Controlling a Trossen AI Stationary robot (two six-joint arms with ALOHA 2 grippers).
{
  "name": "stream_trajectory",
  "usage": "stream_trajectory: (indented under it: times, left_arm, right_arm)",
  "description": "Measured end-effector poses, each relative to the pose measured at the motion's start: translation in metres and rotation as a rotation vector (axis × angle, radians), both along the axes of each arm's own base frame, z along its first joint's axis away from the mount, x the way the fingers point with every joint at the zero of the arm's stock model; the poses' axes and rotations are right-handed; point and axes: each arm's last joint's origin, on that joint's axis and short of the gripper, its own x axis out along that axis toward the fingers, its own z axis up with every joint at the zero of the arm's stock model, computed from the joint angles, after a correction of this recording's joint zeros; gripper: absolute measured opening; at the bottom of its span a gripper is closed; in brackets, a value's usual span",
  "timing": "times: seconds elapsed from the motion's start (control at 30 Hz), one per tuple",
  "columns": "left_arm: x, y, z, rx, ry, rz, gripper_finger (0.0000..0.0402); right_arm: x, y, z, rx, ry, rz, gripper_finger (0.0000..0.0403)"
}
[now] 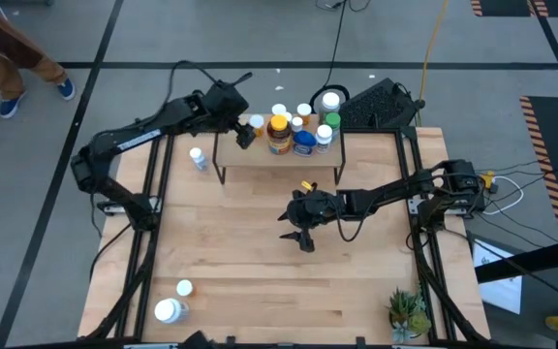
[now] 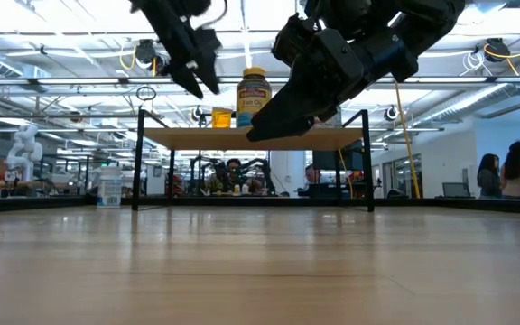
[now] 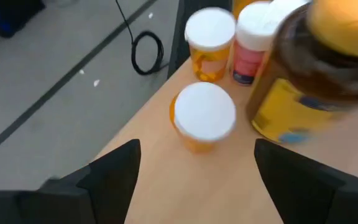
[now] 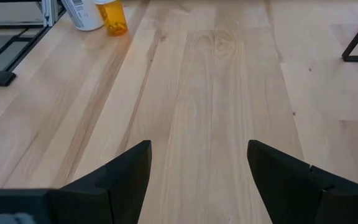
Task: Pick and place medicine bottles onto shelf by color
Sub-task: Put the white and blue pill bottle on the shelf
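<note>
High view is showing two bottles still waiting at the near left corner of the table (image 1: 260, 281): a white bottle (image 1: 168, 310) and a small orange bottle (image 1: 184, 289) just beside it. Both are looking light, stiff and smooth-sided, so I would guess they are tipping easily and slipping if pinched near the cap; taking hold across the round body, low down, seems safest.

Further in, the right gripper (image 1: 298, 233) is hanging over the bare middle of the table, fingers spread wide with nothing between them, and facing those two bottles.

Beyond it, a lone white bottle (image 1: 198, 157) is standing on the table left of the shelf (image 1: 260, 158). The left gripper (image 1: 245, 134) is hovering over the shelf's left end, fingers apart and empty, right above an orange bottle with a white cap (image 3: 199, 121). The rest of the bottles are crowding the shelf's far side, among them a big amber jar (image 1: 279, 134) with a yellow lid, likely the heaviest, and a blue jar (image 1: 304, 142).
</note>
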Motion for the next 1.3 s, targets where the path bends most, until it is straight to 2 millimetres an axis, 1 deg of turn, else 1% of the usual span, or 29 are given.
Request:
stream_trajectory:
  times: [0.07, 0.17, 0.23, 0.3, 0.33, 0.4, 0.53, 0.63, 0.7, 0.77, 0.87, 1.0, 1.07, 1.13, 1.3]
  left_arm:
    - [-0.01, -0.011, 0.012, 0.019, -0.001, 0.004, 0.0319]
    - [-0.032, -0.032, 0.028, 0.063, 0.041, 0.04, 0.0311]
    - [-0.046, -0.048, 0.04, 0.094, 0.027, 0.07, 0.0302]
    - [-0.061, -0.063, 0.043, 0.102, 0.009, 0.074, 0.0292]
    - [-0.067, -0.071, 0.041, 0.1, -0.001, 0.068, 0.0286]
    - [-0.077, -0.084, 0.03, 0.078, -0.017, 0.061, 0.0277]
    - [-0.099, -0.105, -0.006, 0.018, -0.013, 0.062, 0.0265]
    - [-0.112, -0.114, -0.031, -0.018, 0.001, 0.072, 0.0263]
    - [-0.12, -0.117, -0.043, -0.037, 0.004, 0.088, 0.0265]
    - [-0.126, -0.119, -0.05, -0.043, 0.013, 0.093, 0.0268]
    - [-0.13, -0.12, -0.054, -0.015, 0.046, 0.046, 0.0271]
    - [-0.128, -0.119, -0.056, 0.021, 0.117, -0.072, 0.0265]
    - [-0.124, -0.114, -0.06, 0.014, 0.149, -0.057, 0.0263]
    - [-0.123, -0.106, -0.065, -0.015, 0.187, -0.005, 0.0263]
    - [-0.12, -0.086, -0.081, -0.071, 0.322, 0.07, 0.0275]
  right_arm:
    - [0.0, 0.0, 0.0, -0.001, 0.006, 0.0, 0.0258]
    - [-0.001, 0.0, -0.001, -0.002, 0.011, 0.001, 0.0258]
    - [-0.001, 0.0, -0.001, -0.002, 0.009, 0.002, 0.0258]
    - [-0.001, 0.0, -0.001, -0.002, 0.011, 0.001, 0.0258]
    - [-0.001, 0.0, -0.001, -0.001, 0.011, 0.001, 0.0258]
    - [-0.001, 0.001, -0.001, -0.001, 0.011, 0.003, 0.0258]
    - [-0.001, 0.005, 0.0, -0.002, 0.007, 0.015, 0.0258]
    - [0.0, 0.008, 0.001, 0.0, -0.011, 0.027, 0.0258]
    - [0.0, 0.01, 0.002, 0.001, -0.018, 0.034, 0.0258]
    - [0.0, 0.012, 0.002, 0.003, -0.018, 0.043, 0.0258]
    - [0.0, 0.015, 0.002, -0.013, -0.023, 0.062, 0.0258]
    - [-0.001, 0.02, 0.002, -0.04, -0.028, 0.095, 0.0258]
    - [-0.001, 0.022, 0.002, -0.054, -0.032, 0.11, 0.0258]
    - [-0.001, 0.024, 0.002, -0.064, -0.034, 0.122, 0.0258]
    - [-0.002, 0.027, 0.002, -0.048, -0.035, 0.164, 0.0258]
